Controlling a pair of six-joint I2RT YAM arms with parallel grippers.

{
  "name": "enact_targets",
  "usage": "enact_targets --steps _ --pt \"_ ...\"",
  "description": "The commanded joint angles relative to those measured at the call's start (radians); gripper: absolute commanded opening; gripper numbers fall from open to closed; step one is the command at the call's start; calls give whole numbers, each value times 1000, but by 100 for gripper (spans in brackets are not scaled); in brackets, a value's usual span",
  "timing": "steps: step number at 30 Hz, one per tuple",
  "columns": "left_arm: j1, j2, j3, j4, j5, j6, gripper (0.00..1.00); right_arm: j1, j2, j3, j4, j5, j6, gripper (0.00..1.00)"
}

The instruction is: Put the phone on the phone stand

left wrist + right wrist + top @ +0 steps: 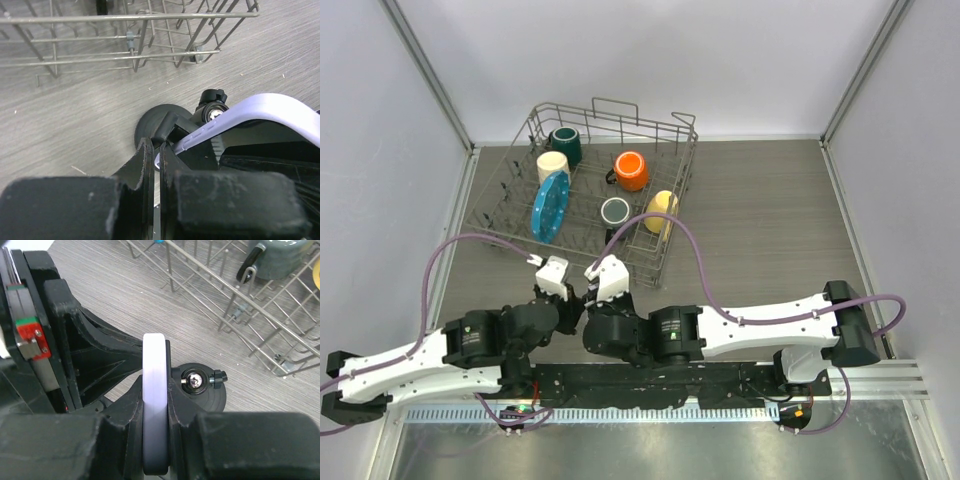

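My right gripper is shut on the phone, which it holds edge-on and upright; the pale lilac rim shows between the fingers. The phone stand sits on the table just right of the phone, with its round black base and screw joint showing. In the left wrist view the phone's rim runs right over the stand's disc base. My left gripper is shut to a thin slit, its tips at the phone's near corner and the stand's arm. In the top view both grippers meet and hide the phone and the stand.
A wire dish rack stands behind the grippers and holds a blue plate and several mugs. Its front rail is close ahead of the left gripper. A dark green mug sits in the rack.
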Motion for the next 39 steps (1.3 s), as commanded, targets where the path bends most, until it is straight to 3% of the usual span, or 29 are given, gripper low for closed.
enact_targets --steps 1,5,9,13,16,17,19,23,30,39 --pt "17 -60 153 -235 -120 -178 16 -72 12 -124 -328 143 -162 1" --pt "17 -74 206 -319 -127 -261 41 -76 -18 -142 -276 100 -197 1" --pt "17 -120 222 -324 -124 -274 49 -79 -46 -148 -248 64 -232 1" --pt "17 -181 170 -209 -80 -211 59 -79 -99 -180 -151 -41 -291 1" --pt "17 -223 118 -107 -25 -162 68 -80 -141 -187 -134 -93 -295 12" --pt "17 -235 104 -81 -14 -151 70 -79 -152 -187 -131 -114 -297 22" --pt "17 -233 69 -10 18 -123 75 -79 -173 -190 -124 -140 -300 30" --pt "17 -186 29 102 81 -28 79 -79 -277 -225 -59 -228 -324 41" --pt "17 -54 26 187 109 7 79 -128 -443 -289 65 -374 -355 50" --pt "17 -178 -19 179 107 -26 79 -247 -451 -296 128 -578 -361 53"
